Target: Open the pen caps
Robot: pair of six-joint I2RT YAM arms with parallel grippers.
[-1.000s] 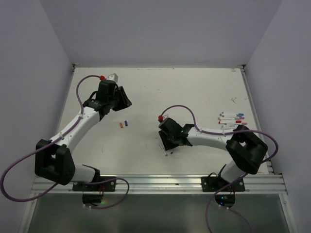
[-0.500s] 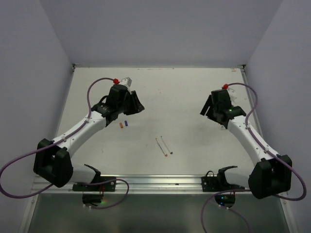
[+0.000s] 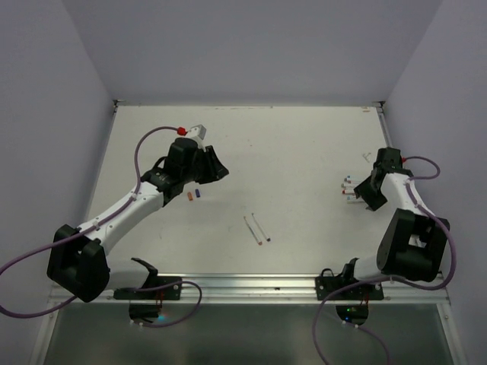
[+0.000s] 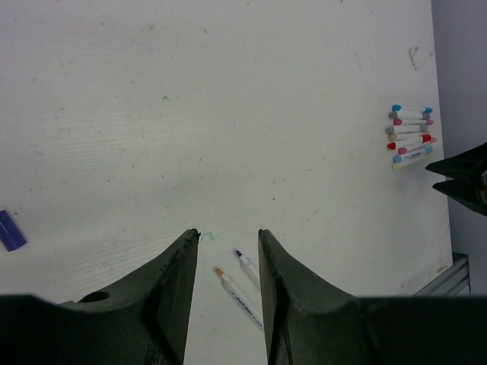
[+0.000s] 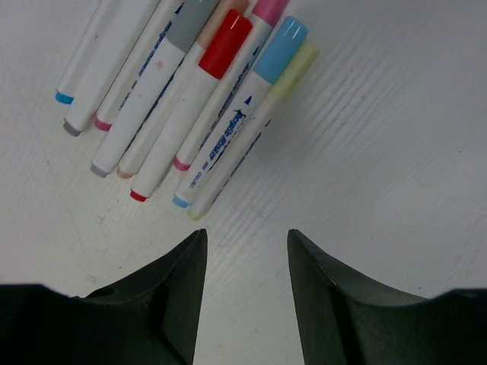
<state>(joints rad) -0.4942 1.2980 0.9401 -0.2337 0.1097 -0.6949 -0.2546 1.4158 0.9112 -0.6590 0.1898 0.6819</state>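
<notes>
Tabletop point(image 3: 304, 152), white and faintly scuffed, carries everything. The left arm point(image 3: 125, 205) stretches up over the left half. Its left gripper point(image 4: 228, 236) hangs above the surface with the fingers parted a moderate way and nothing between them. The right arm point(image 3: 415, 205) is folded back along the right edge. Its right gripper point(image 5: 246, 234) is held low, just beside the near ends of a bundle of capped pens point(image 5: 190, 99); those fingers too stand apart, with only bare table in the gap and nothing gripped. The bundle lies by the right edge, its white barrels packed side by side and touching. The pen caps point(image 5: 224, 34) on these barrels are all seated: red, light blue, pale yellow, grey and pink ones show at the far ends in the right wrist view. Two uncapped pens point(image 3: 253, 230) lie near the front middle of the table, close together and almost parallel, well apart from the bundle. The left wrist view shows an orange tip on one and a purple tip on the other. A loose orange cap point(image 3: 189, 196) and a second loose cap point(image 3: 198, 193) lie just beside each other on the table, near the left gripper in the top view. The second is probably purple, though it reads nearer blue from the left wrist.
</notes>
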